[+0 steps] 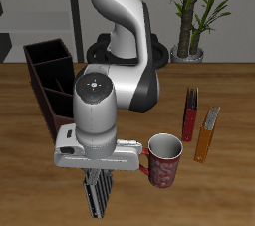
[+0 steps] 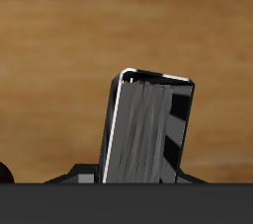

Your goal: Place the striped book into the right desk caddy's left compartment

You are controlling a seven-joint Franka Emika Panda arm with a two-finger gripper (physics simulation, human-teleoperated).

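My gripper is shut on the striped book, a thin dark book with pale stripes, and holds it above the table near the front edge. The wrist view shows the book up close, standing between my fingers over the wooden table top. The right desk caddy is a long dark maroon box with dividers, farther back than my gripper and partly hidden behind my arm. Its compartments look empty as far as they show.
A red patterned mug stands close beside my gripper. A slim red object and a slim orange object lie beyond the mug. A potted plant stands at the back.
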